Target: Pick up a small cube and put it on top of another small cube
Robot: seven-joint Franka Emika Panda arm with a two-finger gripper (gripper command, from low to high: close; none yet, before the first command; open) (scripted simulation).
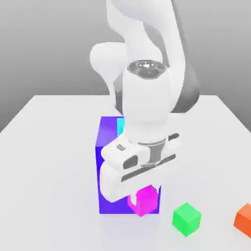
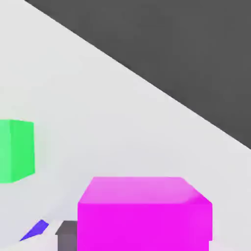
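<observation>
Exterior view: end effector (image 1: 139, 196) clamped shut on the small cube (image 1: 145, 202), magenta, matte, sharp-edged, carried low in front of the tall blue-violet block (image 1: 105, 162); green cube (image 1: 187, 218) at about four o'clock from it on the white counter (image 1: 49, 147), orange cube (image 1: 244, 218) farther toward three. Hand view: small cube (image 2: 144, 213) close and flat-faced, green cube (image 2: 15, 149) near ten o'clock of it, apart.

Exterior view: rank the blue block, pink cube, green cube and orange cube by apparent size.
1. Blue block, clearly largest.
2. Pink cube and green cube: look alike, no ranking.
Orange cube: cut off by the frame edge, so unsure.
</observation>
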